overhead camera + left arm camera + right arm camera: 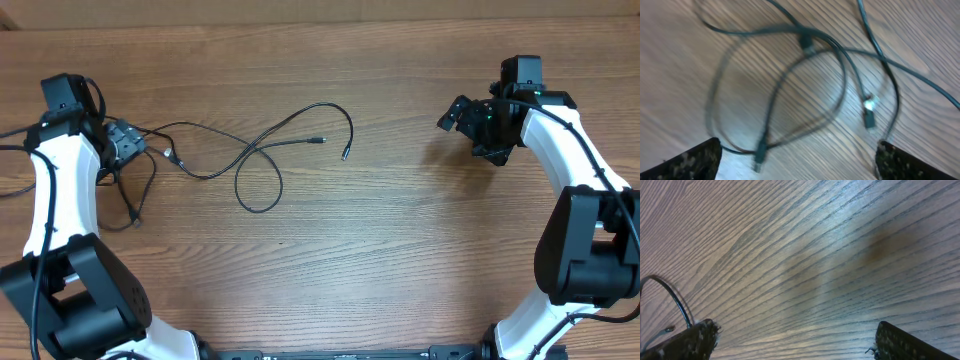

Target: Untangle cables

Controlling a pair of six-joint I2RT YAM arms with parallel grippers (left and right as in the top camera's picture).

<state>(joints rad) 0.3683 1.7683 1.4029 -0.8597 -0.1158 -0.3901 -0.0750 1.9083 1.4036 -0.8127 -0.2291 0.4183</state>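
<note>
Thin black cables (258,150) lie looped on the wooden table, stretching from my left gripper (128,146) toward the middle, where two plug tips (345,154) rest. In the left wrist view the cables (840,75) cross in blurred loops, with a silver-tipped plug (869,116) and another plug (759,158) below them. My left gripper (797,165) is open above them, and its fingers (692,161) are wide apart and hold nothing. My right gripper (452,115) is open over bare wood at the right. In the right wrist view only a cable end (676,302) shows, at the left beside the open gripper (795,347).
A further black loop (135,200) hangs down beside the left arm near the table's left edge. Thick arm wires run along both white arms (580,150). The table's far edge (320,22) meets a light wall.
</note>
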